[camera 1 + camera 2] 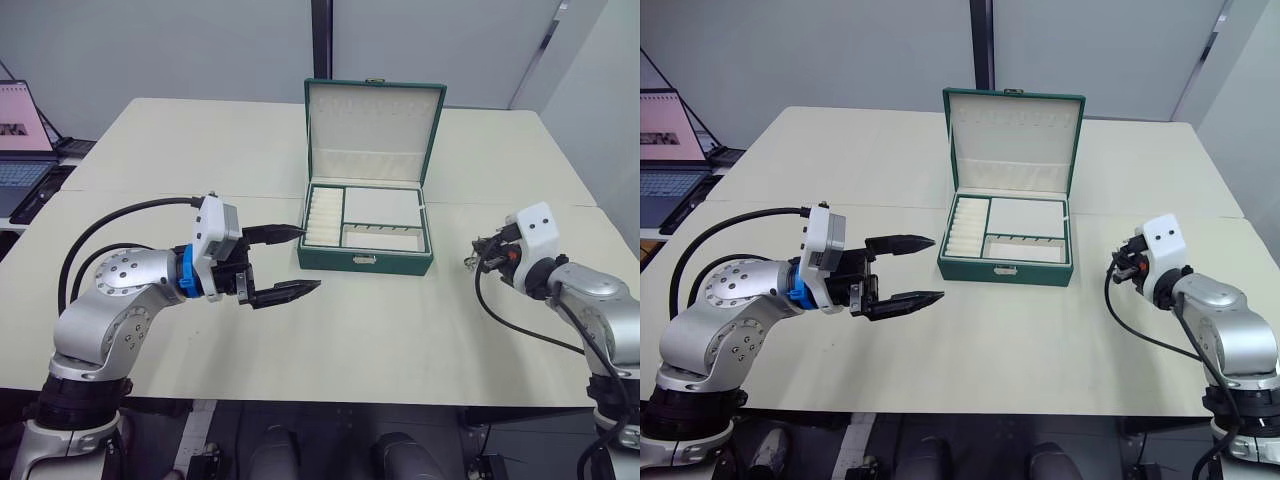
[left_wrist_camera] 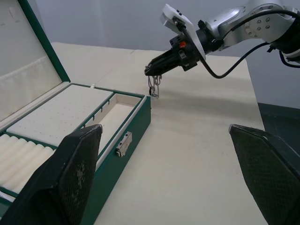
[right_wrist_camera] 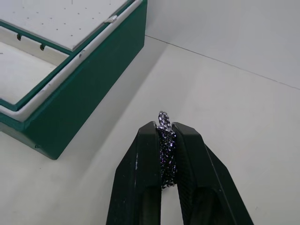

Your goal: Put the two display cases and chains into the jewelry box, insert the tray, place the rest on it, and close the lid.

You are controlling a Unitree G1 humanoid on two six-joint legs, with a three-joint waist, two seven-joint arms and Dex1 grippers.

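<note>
The chain (image 3: 165, 140) is clamped in the right gripper (image 3: 164, 133); it should be carried over the tray (image 1: 365, 220) before release. The left gripper (image 1: 284, 262) is spread, empty.

Pale cream table (image 1: 180, 150) made of two slabs, their seam running side to side across its middle. Beyond the table's left edge, an open laptop (image 1: 22, 140) with a pink-lit screen stands on a separate dark surface. Behind the far edge, a grey wall with a dark vertical post (image 1: 321, 40) near its centre.
</note>
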